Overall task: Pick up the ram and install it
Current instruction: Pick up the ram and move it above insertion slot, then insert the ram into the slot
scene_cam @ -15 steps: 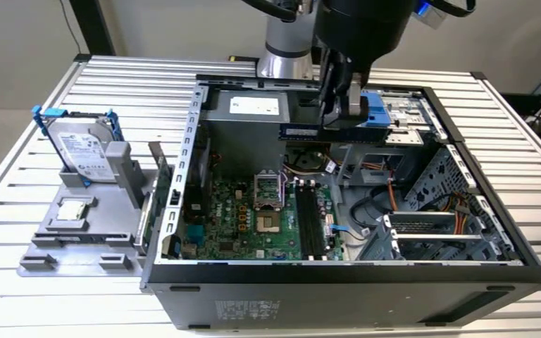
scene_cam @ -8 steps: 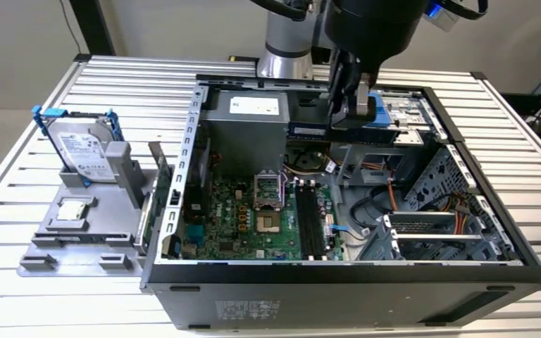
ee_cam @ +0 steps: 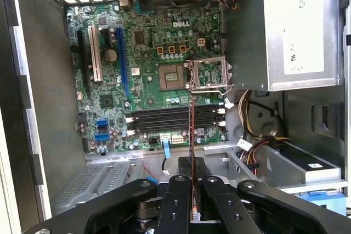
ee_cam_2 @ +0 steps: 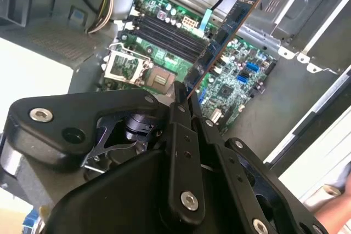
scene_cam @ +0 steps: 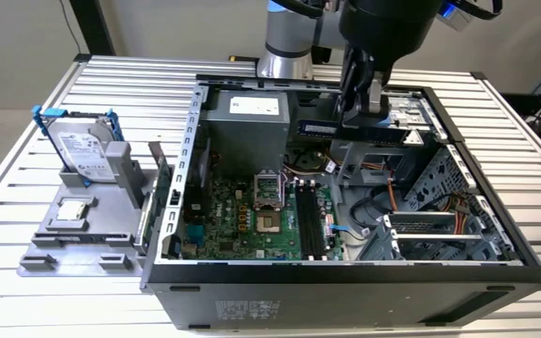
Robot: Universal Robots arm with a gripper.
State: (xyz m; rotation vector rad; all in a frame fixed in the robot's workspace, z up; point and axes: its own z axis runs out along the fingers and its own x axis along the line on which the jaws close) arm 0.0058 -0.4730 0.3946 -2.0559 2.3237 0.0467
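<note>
Holding, exterior view: the gripper (scene_cam: 369, 118) hangs under the arm (scene_cam: 284, 42) at about one o'clock in the frame, its fingers (scene_cam: 374, 102) clenched on the ram (scene_cam: 322, 128).
Ram, exterior view: a dark stick held level on its long edge, raised above the far side of the open case (scene_cam: 346, 271), just beside the power supply (scene_cam: 247, 127).
Memory slots, exterior view: the black slots (scene_cam: 313, 222) lie on the green motherboard (scene_cam: 237, 222), at about six o'clock from the ram and well below it. The ram is not seated in them.
Holder, exterior view: a grey holder (scene_cam: 73, 243) sits on the slatted table (scene_cam: 26, 127) at nine o'clock from the case. It carries an upright hard drive (scene_cam: 84, 151) in a blue bracket. A small square silver chip (scene_cam: 71, 210) lies flat at six o'clock from the drive.
Gripper, second wrist view: the black fingers (ee_cam_2: 178, 130) close together near the middle of the ram (ee_cam_2: 227, 28), and the gripper (ee_cam_2: 184, 100) pinches its flat faces.
Ram, second wrist view: the stick reaches away from the fingertips, with the motherboard (ee_cam_2: 236, 80) and its slots (ee_cam_2: 170, 34) behind it and apart from it.
Gripper, first wrist view: the gripper (ee_cam: 192, 182) clamps the ram (ee_cam: 192, 130), which shows edge-on as a thin line.
Board, first wrist view: the motherboard (ee_cam: 148, 53) lies beyond the ram, whose line crosses the slots (ee_cam: 175, 116) towards the open processor socket (ee_cam: 171, 73).
</note>
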